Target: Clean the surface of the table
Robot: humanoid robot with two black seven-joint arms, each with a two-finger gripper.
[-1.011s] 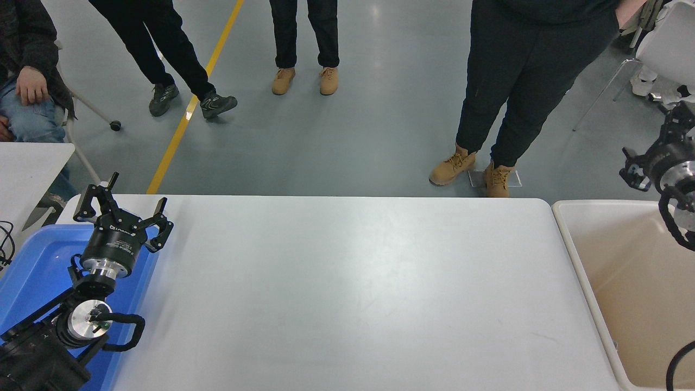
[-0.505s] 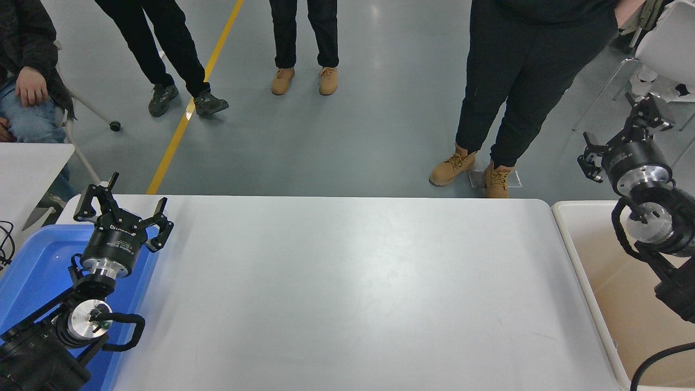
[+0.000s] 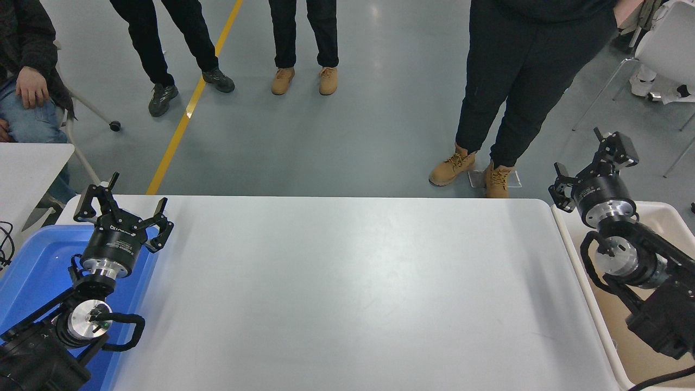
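Hovering over the beige tub beside the table, right gripper spread empty; left gripper parked, fingers apart, over blue bin.

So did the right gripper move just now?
Yes. The right gripper has swung in from the picture's right edge, leftward toward the table, and now hangs over the beige bin's far left corner. The left gripper stayed parked.

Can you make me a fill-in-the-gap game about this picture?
1. The left pincer hangs over a plastic bin coloured ____.
2. The right pincer is above the ____ rectangular tub.
3. The big matte white tabletop has ____ objects lying on it.

Missing words: blue; beige; no
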